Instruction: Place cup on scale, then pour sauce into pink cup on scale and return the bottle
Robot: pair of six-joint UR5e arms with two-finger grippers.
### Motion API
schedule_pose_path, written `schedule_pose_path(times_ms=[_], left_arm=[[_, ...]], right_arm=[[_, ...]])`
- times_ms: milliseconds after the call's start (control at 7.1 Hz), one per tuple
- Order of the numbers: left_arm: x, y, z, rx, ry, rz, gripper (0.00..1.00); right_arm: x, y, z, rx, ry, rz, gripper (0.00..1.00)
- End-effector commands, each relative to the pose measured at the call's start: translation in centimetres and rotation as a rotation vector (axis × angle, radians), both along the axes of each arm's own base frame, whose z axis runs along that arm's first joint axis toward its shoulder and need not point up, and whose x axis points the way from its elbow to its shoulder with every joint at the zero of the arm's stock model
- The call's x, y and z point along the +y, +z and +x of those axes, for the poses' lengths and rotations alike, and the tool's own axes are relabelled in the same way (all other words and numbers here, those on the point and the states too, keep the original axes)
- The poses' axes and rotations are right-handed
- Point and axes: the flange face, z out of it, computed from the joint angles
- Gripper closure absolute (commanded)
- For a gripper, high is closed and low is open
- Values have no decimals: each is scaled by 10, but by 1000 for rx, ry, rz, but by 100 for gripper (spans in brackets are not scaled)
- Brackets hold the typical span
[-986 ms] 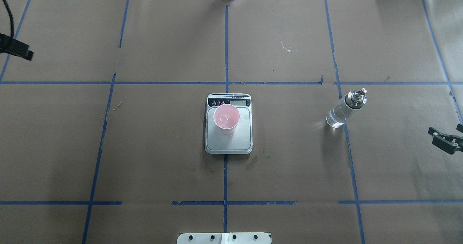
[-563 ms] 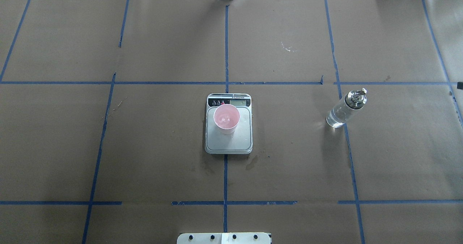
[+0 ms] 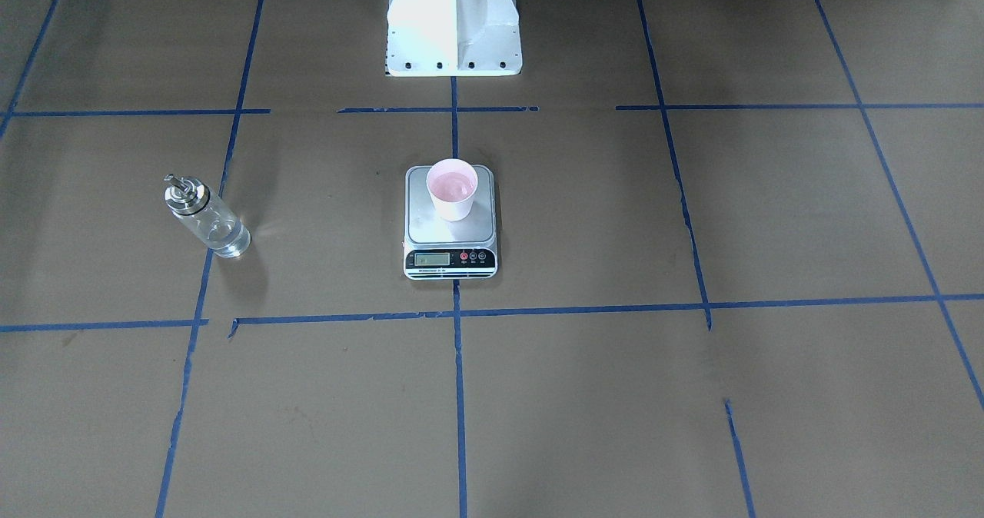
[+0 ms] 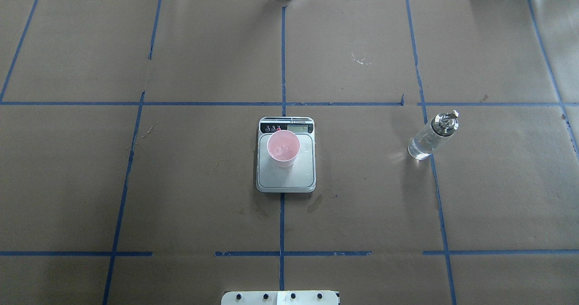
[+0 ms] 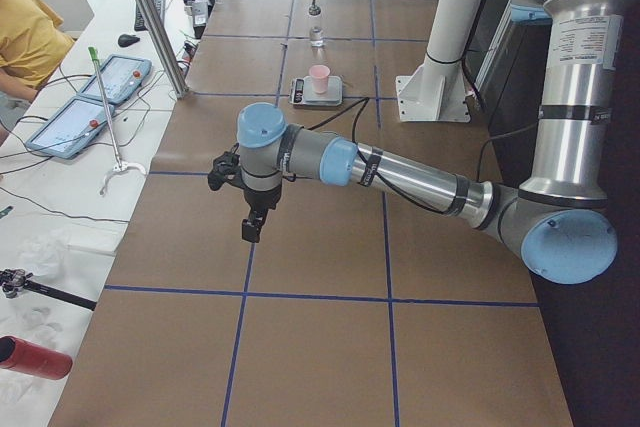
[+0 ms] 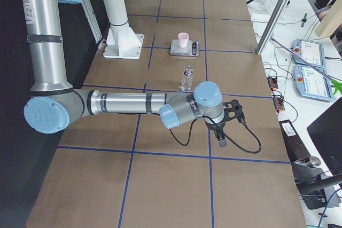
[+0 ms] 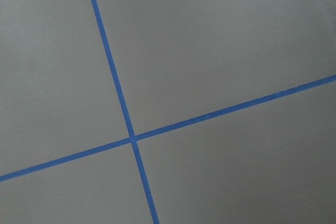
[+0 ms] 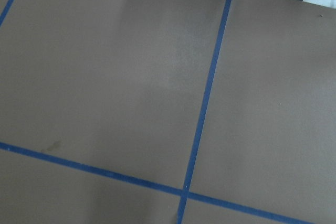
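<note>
Hanging over bare worktop (image 4: 181, 183) at opposite ends, the left fingers (image 5: 252, 229) and right fingers (image 6: 220, 140) show only in the side views, so I cannot tell whether either pair is open or closed. One cup (image 4: 283, 147) stands on the one scale (image 4: 286, 178), toward its 12 o'clock edge in the overhead view. One bottle (image 4: 427, 140) stands upright at the scale's 3 o'clock, well apart.

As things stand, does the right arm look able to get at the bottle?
Probably yes. The bottle stands upright on bare paper, well apart from the scale, and the right arm is near it with nothing between them.
</note>
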Motion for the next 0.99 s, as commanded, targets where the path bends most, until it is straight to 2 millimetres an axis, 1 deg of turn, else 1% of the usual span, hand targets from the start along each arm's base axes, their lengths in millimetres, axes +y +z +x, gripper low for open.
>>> schedule_pose_path(times_ms=[0, 141, 282, 422, 563, 704, 845], left_arm=[[29, 7, 1, 45, -8, -44, 0], [28, 18, 4, 69, -1, -76, 0], [31, 20, 1, 70, -5, -115, 0], [32, 32, -2, 68, -11, -151, 0], [44, 42, -4, 67, -13, -169, 0], [50, 51, -4, 70, -14, -179, 0], [51, 61, -1, 114, -8, -209, 0]], right_arm=[[10, -10, -16, 30, -238, -118, 0], [20, -22, -16, 53, -340, -106, 0], [24, -46, -9, 96, -349, -98, 0], [25, -49, -7, 108, -342, -99, 0], [26, -45, -8, 107, -341, -105, 0], [28, -34, -9, 100, -324, -140, 0], [31, -27, -14, 99, -300, -183, 0]])
